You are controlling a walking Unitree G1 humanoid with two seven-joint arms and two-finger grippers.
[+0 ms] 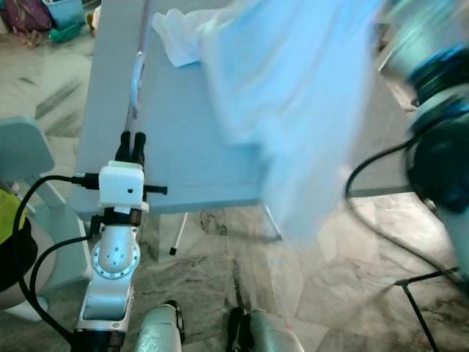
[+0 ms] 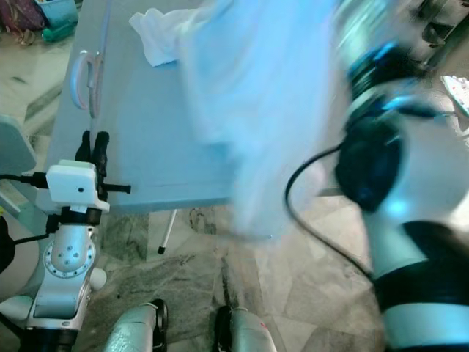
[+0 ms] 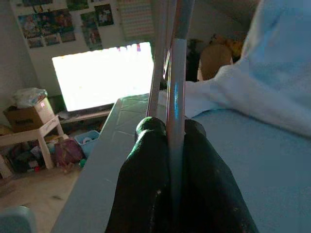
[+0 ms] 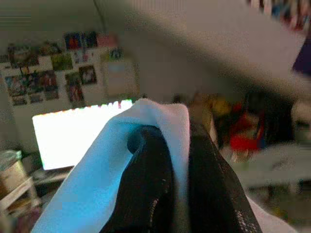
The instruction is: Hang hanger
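Note:
My left gripper (image 1: 133, 141) is shut on the thin stem of a hanger (image 1: 135, 81), whose pale hook lies over the left part of the grey table (image 1: 183, 165). In the left wrist view the hanger's rod (image 3: 176, 73) runs straight up between the closed fingers (image 3: 150, 145). A white garment (image 1: 293, 95) hangs blurred over the table's right half, lifted by my right arm (image 1: 440, 147). The right wrist view has my right gripper (image 4: 167, 131) shut on a fold of that white cloth (image 4: 97, 179).
The table's near edge and thin white legs (image 1: 178, 236) stand just ahead of my feet on the marble floor. A pale grey chair (image 1: 26, 154) is at the left. Toys and a bin (image 1: 62, 18) lie far left. A black stand (image 1: 414, 293) is low right.

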